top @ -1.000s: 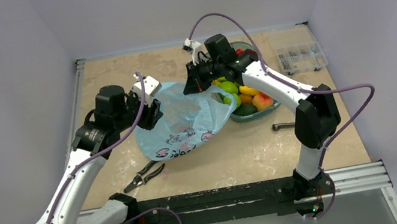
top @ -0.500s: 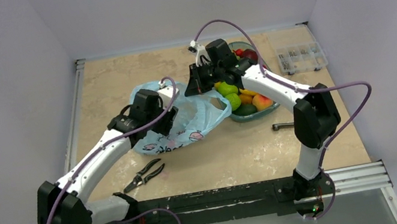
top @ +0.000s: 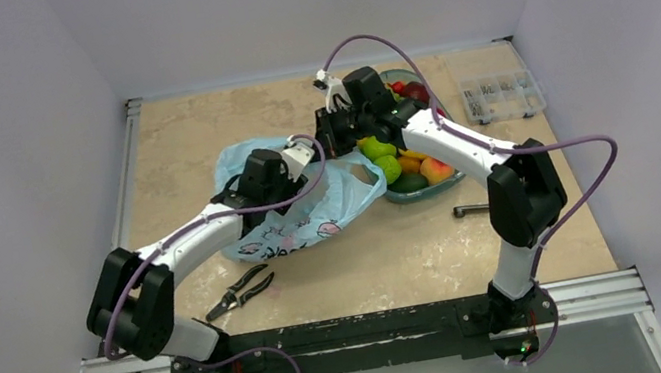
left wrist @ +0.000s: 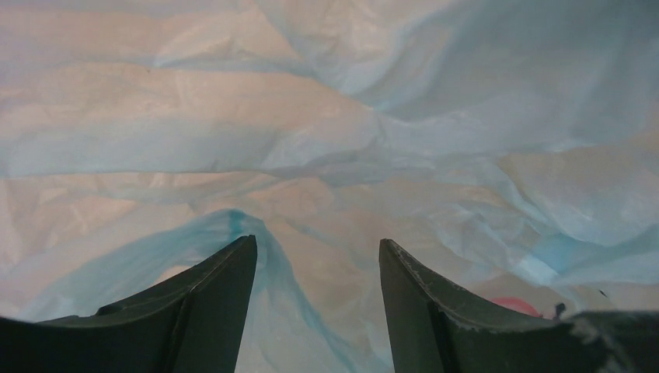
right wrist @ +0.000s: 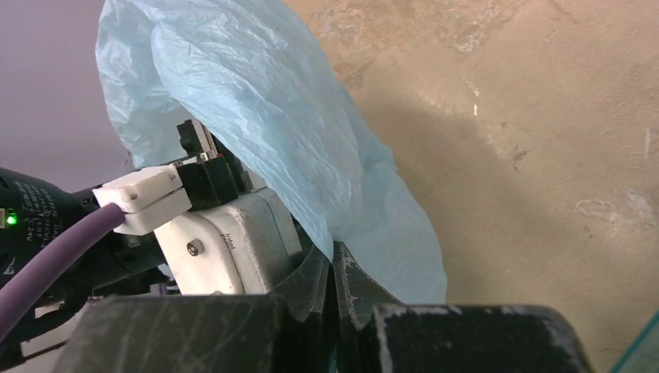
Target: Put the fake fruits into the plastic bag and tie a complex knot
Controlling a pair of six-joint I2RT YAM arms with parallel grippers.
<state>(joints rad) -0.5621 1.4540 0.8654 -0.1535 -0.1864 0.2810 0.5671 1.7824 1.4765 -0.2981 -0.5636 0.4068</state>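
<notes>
**Top external view:** A thin, crinkly, light-blue plastic bag (top: 348,194) with pink and dark cartoon print lies slumped on the beige marbled tabletop (top: 177,141), just left of a teal oval dish (top: 452,181). The glossy fake fruits (top: 393,161), in green, yellow, orange, peach and red, are piled in that dish. The left gripper (top: 285,194) reaches into the bag's open mouth from the near left, its fingers hidden under its own wrist. The right gripper (top: 324,147) meets the bag's far rim beside the dish. Black-handled pliers (top: 241,291) lie nearer the arm bases. A small dark metal key (top: 472,209) sits in front of the dish, and a clear compartment box (top: 501,97) stands at the far right.

**Left wrist view:** The left gripper's (left wrist: 317,245) two dark fingers stand well apart and clamp nothing. Crumpled blue film fills the frame beyond them. One raised fold comes up against the inner side of the finger on the left. A patch of pink print shows low on the right.

**Right wrist view:** The right gripper's (right wrist: 336,268) fingers are pressed together with the bag's edge pinched between their tips, and the film billows up and away from them. The left arm's white wrist camera housing (right wrist: 225,241) and purple cable (right wrist: 47,256) sit just beside the closed fingers; whether they touch cannot be told. A sliver of the teal dish shows in the lower right corner.
</notes>
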